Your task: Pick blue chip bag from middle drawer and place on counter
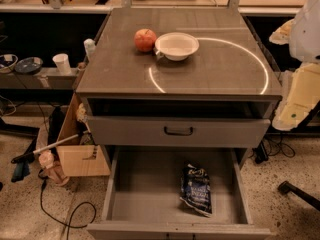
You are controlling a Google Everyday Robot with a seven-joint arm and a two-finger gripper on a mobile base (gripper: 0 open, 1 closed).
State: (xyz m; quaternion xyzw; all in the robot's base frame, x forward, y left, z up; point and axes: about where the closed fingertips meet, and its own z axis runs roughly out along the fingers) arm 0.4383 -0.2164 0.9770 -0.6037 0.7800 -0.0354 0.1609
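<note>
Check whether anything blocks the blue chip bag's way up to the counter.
Nothing visible lies over the blue chip bag in the open middle drawer. On the counter, only an apple and white bowl stand, toward the back. The gripper is in view.

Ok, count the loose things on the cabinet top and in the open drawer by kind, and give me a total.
apple: 1, on the counter
white bowl: 1, on the counter
blue chip bag: 1, in the middle drawer
Total: 3
The gripper is in view.
</note>
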